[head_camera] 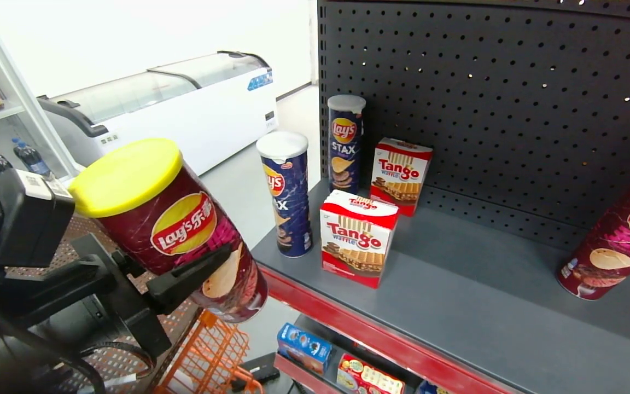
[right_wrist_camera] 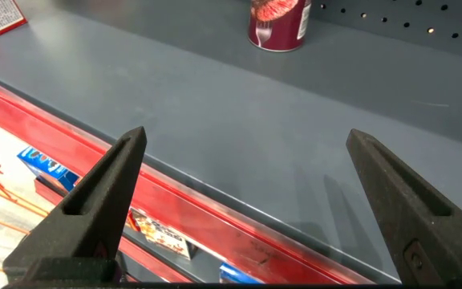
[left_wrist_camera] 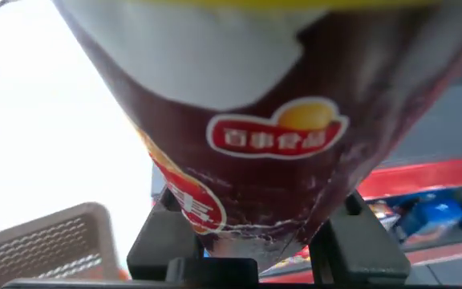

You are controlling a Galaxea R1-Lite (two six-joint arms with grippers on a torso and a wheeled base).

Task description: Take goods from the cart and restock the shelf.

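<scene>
Grey shelf against the pegboard, and it's carrying 2 blue cans, 2 wafer boxes and 1 maroon can far right. The left gripper is clamped on a yellow-lidded chip can, tilted above the orange cart, not yet over the shelf. The right gripper hangs over the shelf's front edge, jaws wide apart, holding nothing. Mid-restock, I'd say: this can is lifted but unplaced.
</scene>
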